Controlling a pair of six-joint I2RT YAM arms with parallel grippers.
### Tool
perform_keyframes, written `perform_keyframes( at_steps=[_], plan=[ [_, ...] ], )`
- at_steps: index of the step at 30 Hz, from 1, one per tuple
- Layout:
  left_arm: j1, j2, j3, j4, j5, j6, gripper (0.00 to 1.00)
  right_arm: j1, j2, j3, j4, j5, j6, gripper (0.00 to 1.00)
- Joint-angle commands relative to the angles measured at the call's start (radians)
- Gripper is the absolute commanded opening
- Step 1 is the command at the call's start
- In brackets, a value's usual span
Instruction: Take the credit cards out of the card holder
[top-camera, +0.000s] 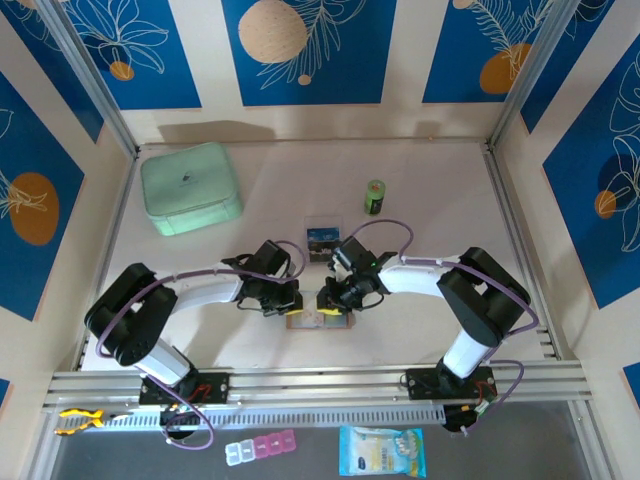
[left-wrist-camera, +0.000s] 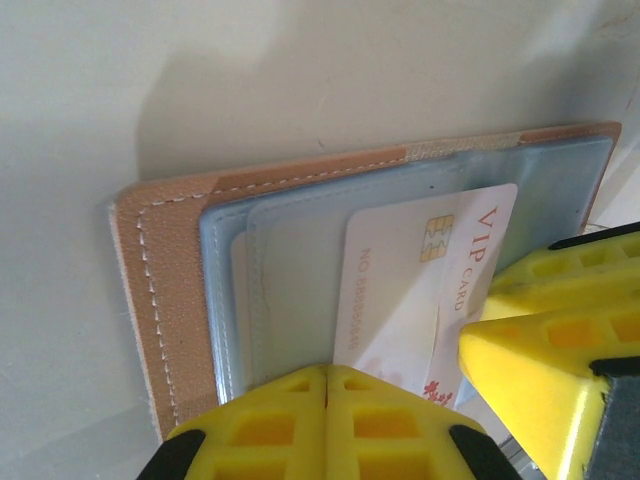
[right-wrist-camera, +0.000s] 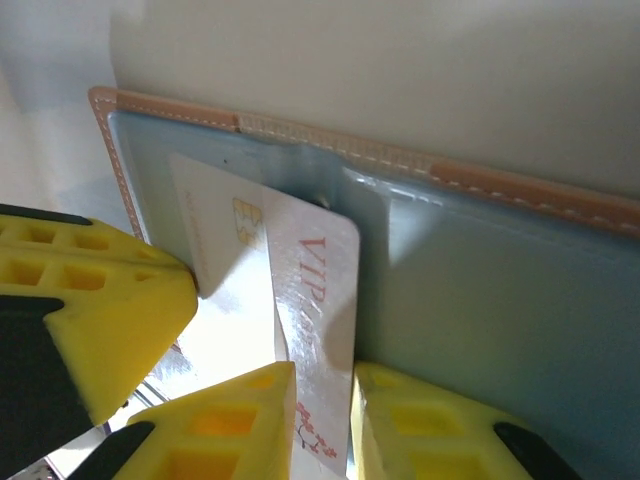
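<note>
The tan card holder (top-camera: 318, 321) lies open on the table between both grippers, its grey-blue lining (left-wrist-camera: 290, 270) facing up. A white credit card (left-wrist-camera: 415, 290) with a gold chip and red "VIP CARD" lettering sticks partway out of a pocket. My left gripper (left-wrist-camera: 326, 385) is closed on something thin, its tips pressing on the lining beside the card. My right gripper (right-wrist-camera: 322, 400) is closing on the free end of that card (right-wrist-camera: 315, 290), one finger on each side. Other dark blue-and-white credit cards (top-camera: 320, 243) lie on the table behind the holder.
A mint-green case (top-camera: 190, 187) sits at the back left. A small green can (top-camera: 374, 197) stands at the back right of centre. The two grippers are very close, a fingertip (left-wrist-camera: 545, 345) of the right one crowding the left wrist view.
</note>
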Motion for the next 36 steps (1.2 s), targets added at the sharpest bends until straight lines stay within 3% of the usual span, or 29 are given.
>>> perform_keyframes(
  at_steps=[1, 15, 36],
  plan=[
    [-0.007, 0.027, 0.010, -0.045, -0.011, 0.014, 0.00, -0.006, -0.032, -0.017, 0.047, -0.051, 0.025, 0.20],
    [-0.006, 0.024, 0.010, -0.052, -0.017, 0.013, 0.00, -0.013, -0.044, -0.033, 0.055, -0.047, 0.022, 0.12],
    [-0.006, 0.004, 0.010, -0.064, -0.023, 0.013, 0.00, -0.033, -0.148, 0.011, -0.188, 0.065, -0.090, 0.08]
  ],
)
